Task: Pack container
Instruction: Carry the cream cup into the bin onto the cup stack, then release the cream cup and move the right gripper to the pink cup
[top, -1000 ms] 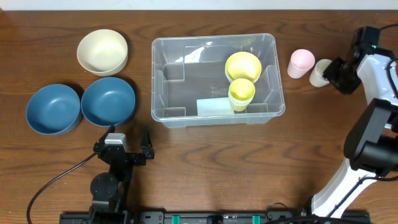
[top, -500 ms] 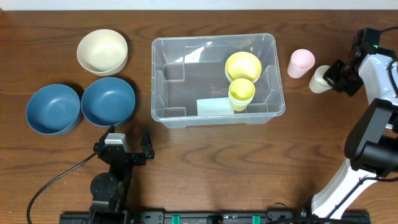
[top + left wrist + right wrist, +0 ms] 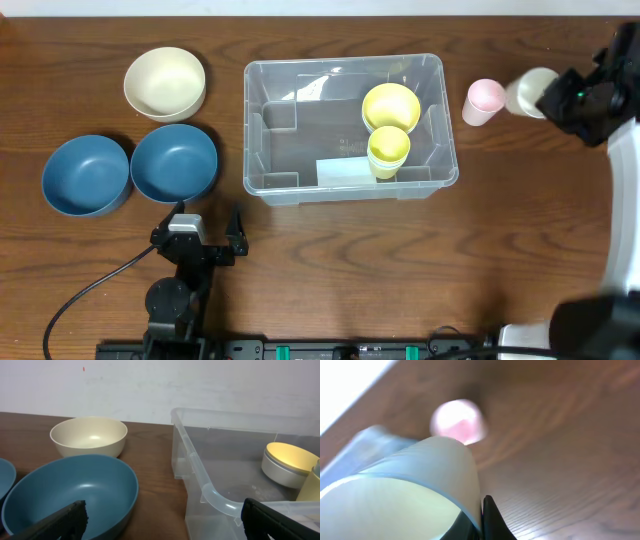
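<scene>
Right gripper (image 3: 548, 95) clamped on pale cup (image 3: 530, 92), held just beside pink cup (image 3: 484, 100), right of container (image 3: 255, 130). Container set upright at middle of table (image 3: 480, 260). Inside, toward right end: yellow bowl (image 3: 390, 105), yellow-green cup (image 3: 388, 150) against it, pale label (image 3: 343, 172) on floor. Left of container: cream bowl (image 3: 164, 83), two blue bowls (image 3: 174, 162) side by side. Left gripper (image 3: 200, 232) spread wide, nothing held, near blue bowls.
</scene>
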